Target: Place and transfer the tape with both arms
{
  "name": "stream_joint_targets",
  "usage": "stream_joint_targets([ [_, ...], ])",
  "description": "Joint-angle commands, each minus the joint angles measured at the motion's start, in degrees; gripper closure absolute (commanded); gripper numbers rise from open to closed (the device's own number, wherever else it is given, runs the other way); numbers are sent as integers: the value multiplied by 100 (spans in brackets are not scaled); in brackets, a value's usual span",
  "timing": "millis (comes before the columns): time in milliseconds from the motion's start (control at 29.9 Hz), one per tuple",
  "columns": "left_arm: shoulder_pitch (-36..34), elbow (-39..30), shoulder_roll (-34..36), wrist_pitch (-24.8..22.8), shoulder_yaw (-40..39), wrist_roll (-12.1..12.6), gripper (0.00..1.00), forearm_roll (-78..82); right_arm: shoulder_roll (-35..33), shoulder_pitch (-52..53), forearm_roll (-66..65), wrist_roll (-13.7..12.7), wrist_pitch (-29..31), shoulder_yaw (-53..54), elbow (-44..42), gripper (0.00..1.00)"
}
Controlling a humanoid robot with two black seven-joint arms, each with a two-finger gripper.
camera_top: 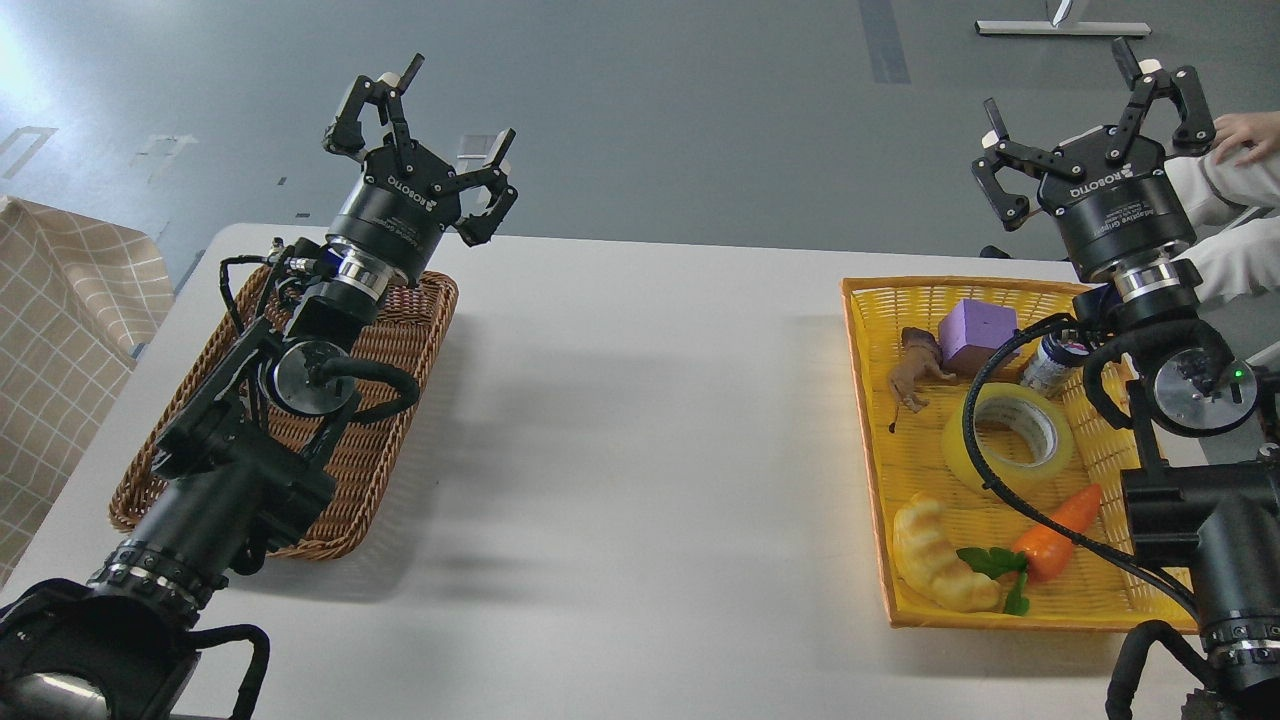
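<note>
The tape (1010, 440), a translucent yellow roll with a pale core ring, lies flat in the yellow basket (870, 400) at the right, partly crossed by a black cable. Raised over that basket's far right corner is my right gripper (1085, 110), open and empty, well above the roll. At the left, my left gripper (425, 130) also stands open and empty, held above the far end of the brown wicker basket (400, 440). Neither gripper touches anything.
The yellow basket also holds a purple block (977, 333), a brown toy animal (915, 372), a small can (1052, 365), a carrot toy (1062, 528) and a croissant toy (940, 560). A person's hand (1245, 135) shows at the far right. A checked cloth (60, 320) hangs at the left.
</note>
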Motion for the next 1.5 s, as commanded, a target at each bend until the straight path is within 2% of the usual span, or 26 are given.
stream_joint_targets([
  [0, 0, 0, -7, 0, 0, 0, 2, -15, 4, -11, 0, -1, 0, 0, 4, 1],
  [1471, -9, 0, -42, 0, -17, -26, 2, -41, 4, -64, 0, -1, 0, 0, 4, 1],
])
